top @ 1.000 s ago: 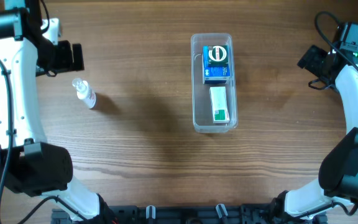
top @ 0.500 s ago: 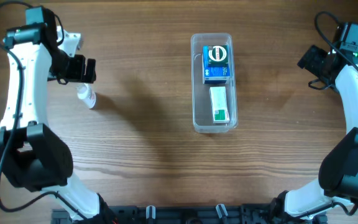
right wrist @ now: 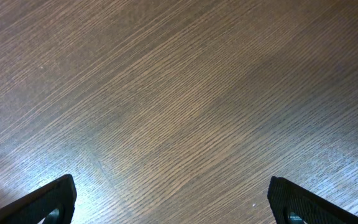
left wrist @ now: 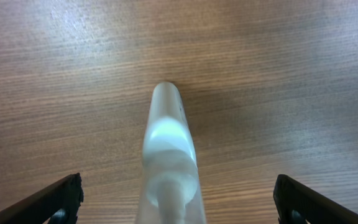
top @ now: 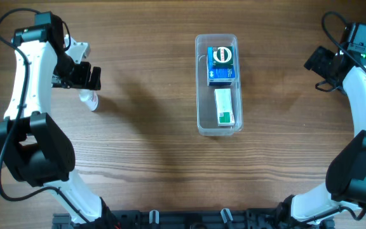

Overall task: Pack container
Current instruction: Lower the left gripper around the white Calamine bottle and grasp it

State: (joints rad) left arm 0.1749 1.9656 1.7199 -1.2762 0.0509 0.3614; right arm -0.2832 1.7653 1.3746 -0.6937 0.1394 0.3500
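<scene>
The brown wooden surface [top: 157, 127] shows fine, straight grain and a mostly matt finish, with a pale soft sheen where light falls on it in the right wrist view. The long clear plastic container [top: 197, 95] is smooth and see-through, with a faint gloss along its thick rim. The blue printed box [top: 222, 67] and the white-and-green box [top: 224, 107] look like smooth card. The small clear plastic spray bottle [left wrist: 169, 155] has a cloudy, slightly frosted look and a soft highlight. The white arm shells [top: 19, 83] are smooth, glossy plastic; the black left fingers [left wrist: 58, 199] and black right fingers [right wrist: 48, 202] look matt.
</scene>
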